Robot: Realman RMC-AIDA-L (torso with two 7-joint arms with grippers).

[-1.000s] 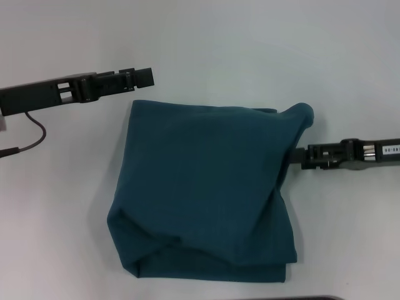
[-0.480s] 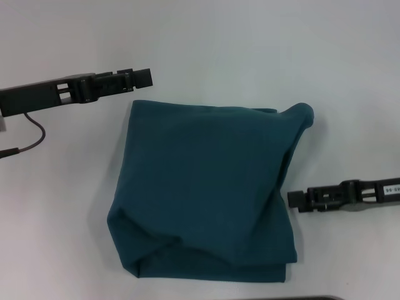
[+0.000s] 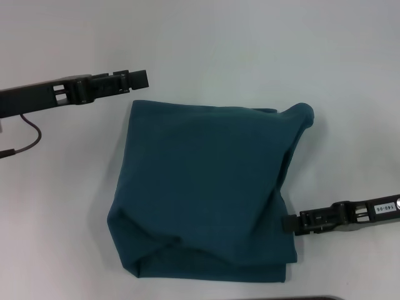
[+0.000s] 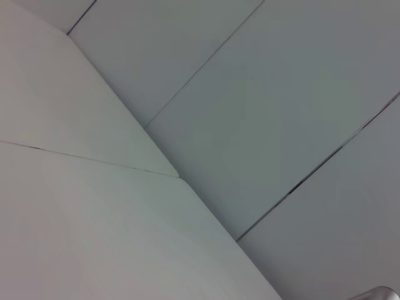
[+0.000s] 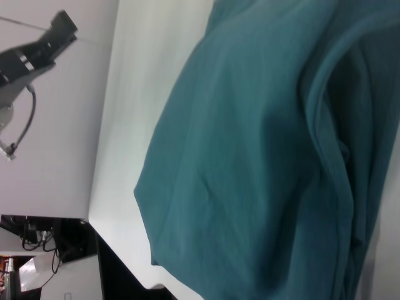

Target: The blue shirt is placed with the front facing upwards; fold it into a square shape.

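The tabletop is a plain white surface, and the only thing lying directly on it is the blue shirt, folded into a rough square with its plain teal side up. Its edges are uneven: the far right corner pokes out in a small rounded bump, a long crease runs down the right side, and the near left corner shows overlapping folded layers. In the right wrist view the shirt reaches close to the tabletop's edge, beyond which dark floor and equipment show.
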